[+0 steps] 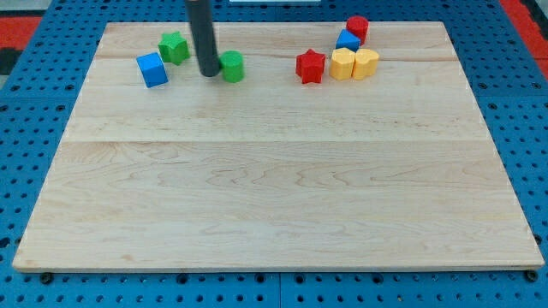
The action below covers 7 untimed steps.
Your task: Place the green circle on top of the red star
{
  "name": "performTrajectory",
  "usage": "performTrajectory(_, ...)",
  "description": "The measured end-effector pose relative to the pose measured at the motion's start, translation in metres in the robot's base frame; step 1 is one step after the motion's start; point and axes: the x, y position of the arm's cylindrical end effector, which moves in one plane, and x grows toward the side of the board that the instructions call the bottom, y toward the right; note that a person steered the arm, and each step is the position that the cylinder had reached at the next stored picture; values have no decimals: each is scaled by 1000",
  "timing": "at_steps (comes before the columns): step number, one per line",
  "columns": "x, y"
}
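The green circle (233,66) lies on the wooden board near the view's top, left of centre. My tip (208,74) stands right against its left side, touching or nearly so. The red star (310,66) lies to the view's right of the circle, about ninety pixels away, at the same height. The rod rises from the tip to the view's top edge.
A green star-like block (174,47) and a blue cube (152,69) lie left of my tip. Right of the red star sit two yellow blocks (342,63) (366,62), with a blue block (348,39) and a red block (357,27) above them. The wooden board (274,188) lies on a blue pegboard.
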Motion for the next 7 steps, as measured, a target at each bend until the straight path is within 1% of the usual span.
performTrajectory(1,-2,55)
performTrajectory(2,-9,92)
performTrajectory(3,-11,104)
performTrajectory(5,-8,94)
performTrajectory(7,-60,103)
